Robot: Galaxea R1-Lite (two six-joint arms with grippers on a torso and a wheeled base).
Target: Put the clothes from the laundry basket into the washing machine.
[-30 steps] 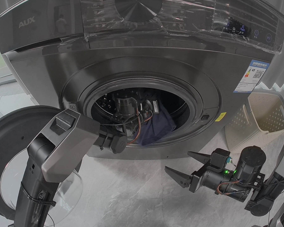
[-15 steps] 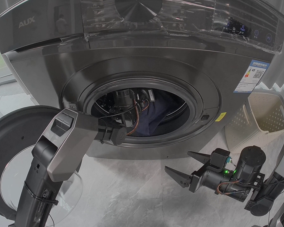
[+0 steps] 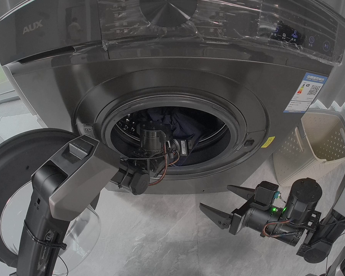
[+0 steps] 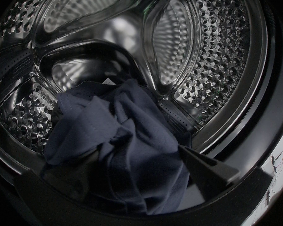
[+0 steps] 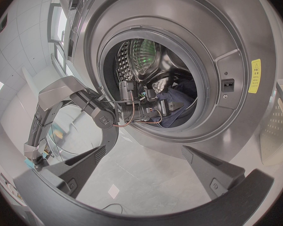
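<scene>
The washing machine [image 3: 180, 77] stands with its round opening uncovered. A navy garment [image 3: 188, 125] lies crumpled on the drum's [image 4: 179, 47] floor, close behind the lip. My left gripper [image 4: 136, 149] is inside the opening, open, its fingers spread to either side of the garment [image 4: 125, 135] without pinching it. From the right wrist view the left gripper [image 5: 174, 105] sits low in the opening beside the garment [image 5: 176, 99]. My right gripper [image 3: 214, 197] hangs open and empty above the floor, in front of the machine and to the right.
The white laundry basket [image 3: 322, 146] leans on the floor to the machine's right; no clothes show in it. The machine's door [image 3: 11, 165] is swung wide open on the left, beside my left arm. Grey tiled floor [image 3: 161, 227] spreads in front.
The garment, first hanging over the opening's lip from my left gripper, was put in and now lies in the drum. The left wrist has dropped lower. The right arm stayed still.
</scene>
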